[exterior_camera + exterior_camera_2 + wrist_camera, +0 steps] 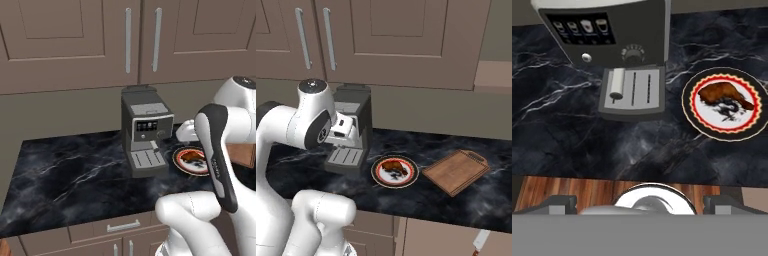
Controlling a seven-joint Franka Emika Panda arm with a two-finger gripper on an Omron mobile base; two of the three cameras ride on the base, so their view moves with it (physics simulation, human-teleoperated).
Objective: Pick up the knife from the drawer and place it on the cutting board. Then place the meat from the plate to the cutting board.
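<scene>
In the left base view the meat (191, 157) sits on the plate (182, 165) at the coffee machine's (144, 131) three o'clock; in the right base view the knife (479, 242) lies at the cutting board's (456, 171) five o'clock, unpicked; in the hand view the gripper (639, 203) hovers fingers apart, needing to swing there first.

The arm (306, 125) is glossy white, built of rounded, tube-like segments with bulbous joints. A dark grey, pill-shaped band runs along the side of one link (217, 155), and a round dark cap with a grey ring tops another joint (312, 86). A dark circular disc marks the joint's side. The hand's housing is white and boxy.
</scene>
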